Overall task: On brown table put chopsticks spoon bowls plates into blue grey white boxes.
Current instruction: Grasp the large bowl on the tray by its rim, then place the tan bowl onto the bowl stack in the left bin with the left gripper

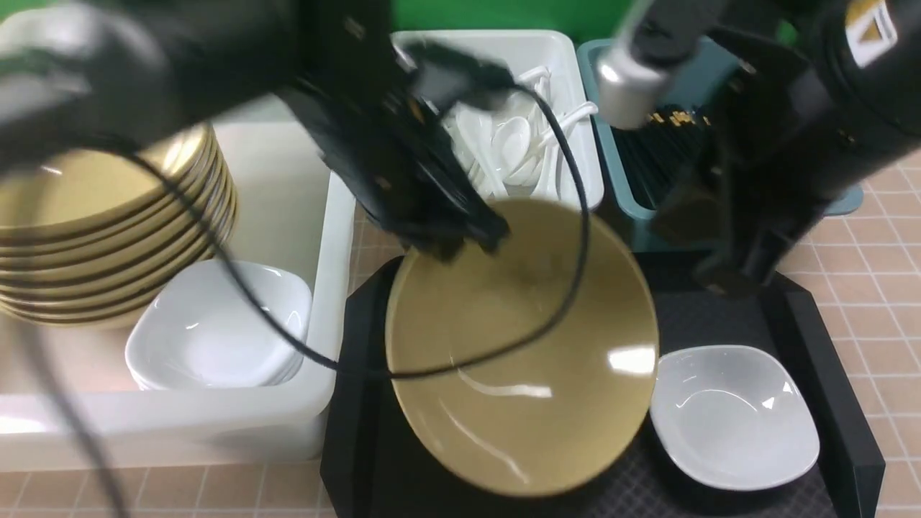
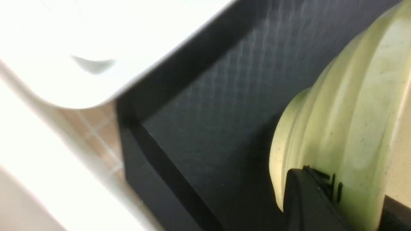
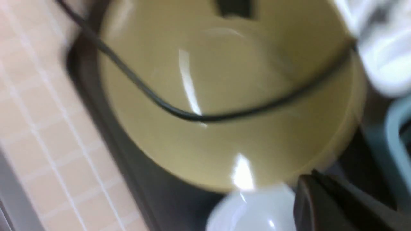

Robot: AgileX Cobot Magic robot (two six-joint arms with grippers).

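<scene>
**A:** Where is the wide, glossy olive-yellow bowl [image 1: 518, 360] found?

**B:** It is held tilted above the black textured tray [image 1: 827, 374], far rim raised and near rim lowered toward the tray's near edge. Whether the near rim touches the tray cannot be told. The tray itself is set on the brown tiled worktop [image 1: 878, 237].

**A:** How is the bowl held?

**B:** Its far rim is pinched by the left gripper [image 1: 450, 241], whose jaws are closed on it. In the left wrist view a dark finger [image 2: 308, 202] is seen pressed against the bowl's ribbed underside.

**A:** And the right gripper [image 1: 719, 280]?

**B:** It is raised high above the tray's far right corner, apart from the bowl. Its jaws are closed, and nothing is seen between them.

**A:** What else is carried by the tray?

**B:** A small white rounded-square plate [image 1: 734, 417] is laid at its near right corner, just beside the bowl's rim.

**A:** And the boxes?

**B:** The large translucent white box [image 1: 334, 252] is placed along the tray's left edge. A stack of yellow bowls [image 1: 108, 237] and a stack of white plates [image 1: 216, 331] are kept in it. Beyond the tray's far edge, white spoons [image 1: 511, 144] are piled in the pale grey box [image 1: 475, 39], and dark chopsticks [image 1: 669, 122] are kept in the teal-blue box [image 1: 611, 165].
</scene>
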